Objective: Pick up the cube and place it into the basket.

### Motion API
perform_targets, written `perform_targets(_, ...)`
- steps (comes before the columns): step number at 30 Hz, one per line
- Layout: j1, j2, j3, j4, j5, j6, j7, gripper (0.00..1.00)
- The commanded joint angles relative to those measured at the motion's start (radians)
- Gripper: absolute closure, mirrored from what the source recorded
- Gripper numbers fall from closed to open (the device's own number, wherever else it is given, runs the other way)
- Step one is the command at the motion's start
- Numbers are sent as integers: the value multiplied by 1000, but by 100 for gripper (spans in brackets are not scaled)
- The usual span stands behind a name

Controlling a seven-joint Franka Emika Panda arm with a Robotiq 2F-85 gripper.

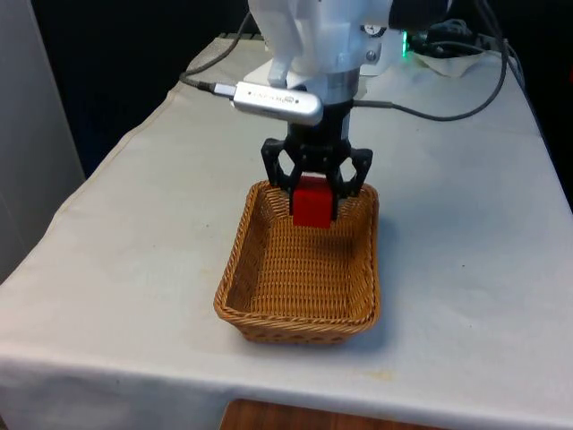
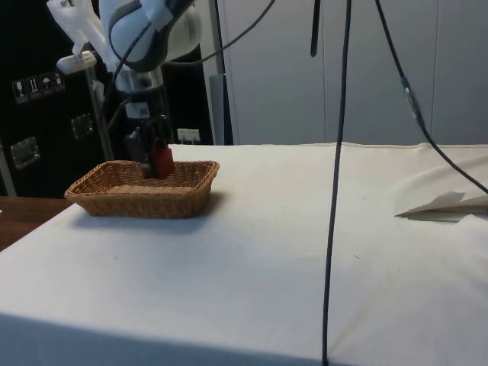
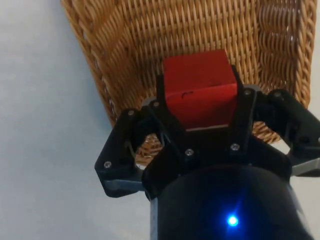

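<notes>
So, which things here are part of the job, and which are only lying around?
Part of the job:
- cube, red, held between the fingers
- basket, wicker, below the cube

Only lying around:
- cables
- folded paper on the cloth

The claw [image 3: 200, 122] hides the red cube's [image 3: 200, 87] upper end; the basket [image 3: 115, 75] is cropped.

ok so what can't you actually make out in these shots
- Basket floor: the near wall hides it in the side view, so the gap under the red cube can't be judged.
- Cube's back face: the hand covers it in the wrist view.
- Basket's far rim: hidden behind the hand and cube in the front view.
</notes>
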Motion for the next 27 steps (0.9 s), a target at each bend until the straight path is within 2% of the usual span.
perform_targets(1,-6,14,3,15,8,-2,2,99)
perform_targets(5,-1,28,-5,27,9,1,5,99)
perform_targets(11,-4,67,-5,60,19,7,19,99)
perform_targets(13,-1,66,-7,57,14,6,20,99)
perform_targets(14,-4,74,-5,65,19,9,24,99)
perform_targets(27,-3,106,-6,80,17,29,47,99)
